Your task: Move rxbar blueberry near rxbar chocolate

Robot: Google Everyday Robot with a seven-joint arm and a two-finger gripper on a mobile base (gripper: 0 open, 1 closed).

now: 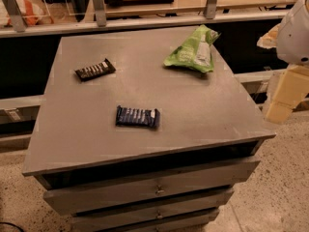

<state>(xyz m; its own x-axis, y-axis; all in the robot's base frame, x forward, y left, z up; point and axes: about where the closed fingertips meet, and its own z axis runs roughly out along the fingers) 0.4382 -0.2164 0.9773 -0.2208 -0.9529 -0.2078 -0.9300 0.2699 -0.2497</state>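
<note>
Rxbar blueberry (137, 117) lies flat on the grey top of a low drawer cabinet (203, 115), in the front half of that surface and a little left of its middle, with its long side running roughly left to right and its paler end toward the right. We see its navy wrapper with a row of pale lettering, and nothing touches it. Farther back and to the left we find the rxbar chocolate (95, 69), also flat, in a black-brown wrapper with pale lettering, turned at a slight angle so its right end points toward the back. The two bars are well apart, with bare grey surface between them. At the back right of the top rests a crumpled green snack bag (193, 50), clear of both bars. Below the top we make out three drawer fronts (154, 187), each with a small knob. We place the gripper (285, 96) at the right edge of the view, beyond the cabinet's right side and above the speckled floor (285, 187), hanging under a white rounded part of the arm (295, 30). It holds nothing we can see, and it is fully open.
</note>
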